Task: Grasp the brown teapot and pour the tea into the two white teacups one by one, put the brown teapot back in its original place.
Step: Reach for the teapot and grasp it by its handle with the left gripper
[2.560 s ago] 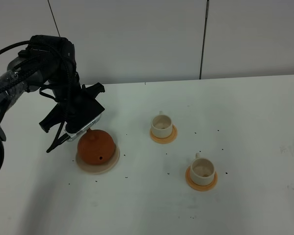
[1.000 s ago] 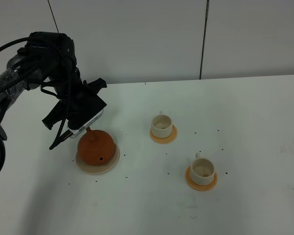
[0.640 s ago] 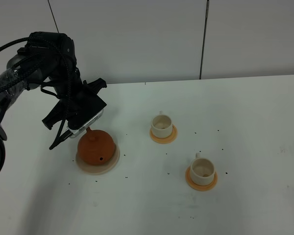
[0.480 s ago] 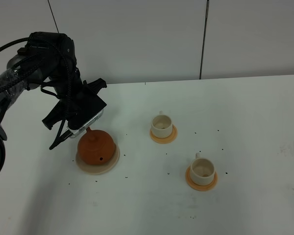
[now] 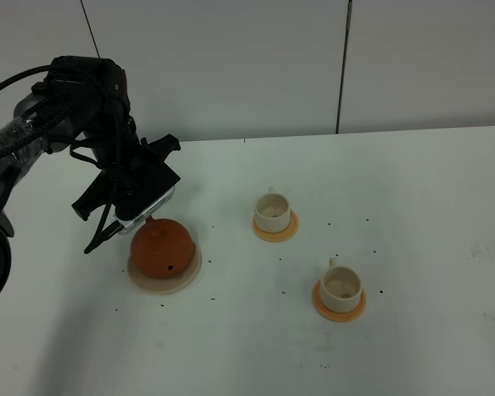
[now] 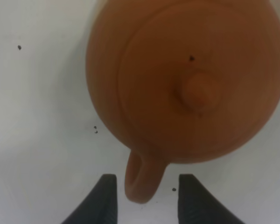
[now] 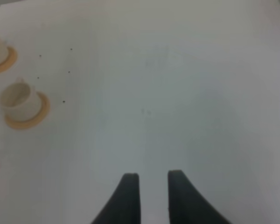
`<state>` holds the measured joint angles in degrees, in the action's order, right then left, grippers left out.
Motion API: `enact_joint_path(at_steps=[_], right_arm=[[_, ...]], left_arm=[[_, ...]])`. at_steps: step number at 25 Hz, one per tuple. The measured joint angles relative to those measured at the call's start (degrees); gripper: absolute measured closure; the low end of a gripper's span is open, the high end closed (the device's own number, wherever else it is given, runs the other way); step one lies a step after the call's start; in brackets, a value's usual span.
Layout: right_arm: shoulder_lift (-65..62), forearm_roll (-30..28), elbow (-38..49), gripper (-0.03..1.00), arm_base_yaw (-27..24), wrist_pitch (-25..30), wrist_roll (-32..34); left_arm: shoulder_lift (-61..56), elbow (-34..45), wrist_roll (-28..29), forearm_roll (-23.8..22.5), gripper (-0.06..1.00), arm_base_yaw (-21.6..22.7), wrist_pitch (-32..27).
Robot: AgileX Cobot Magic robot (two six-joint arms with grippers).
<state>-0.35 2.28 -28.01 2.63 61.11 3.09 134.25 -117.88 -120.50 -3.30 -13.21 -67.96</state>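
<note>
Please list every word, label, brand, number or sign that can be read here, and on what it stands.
None can be read. The brown teapot, the two white teacups and the table bear no writing; the dark specks on the table are dots, not letters.

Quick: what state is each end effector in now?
Left end effector: open around the handle of the brown teapot.
Right end effector: slightly open, holding nothing.

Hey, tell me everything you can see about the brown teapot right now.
The teapot is round, squat and reddish-brown, matte like clay, with its knobbed lid on. It stands upright on a beige coaster on the white table. Its loop handle sits between the open fingers of the left gripper, with gaps either side; nothing grips it.
</note>
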Motion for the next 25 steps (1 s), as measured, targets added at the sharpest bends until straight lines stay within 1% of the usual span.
enact_joint_path(at_steps=[25], right_arm=[[0.00,0.00,0.00,0.82,0.00,0.00,0.00]], left_arm=[[0.93,0.54,0.00,-0.85,0.57,0.00,0.00]])
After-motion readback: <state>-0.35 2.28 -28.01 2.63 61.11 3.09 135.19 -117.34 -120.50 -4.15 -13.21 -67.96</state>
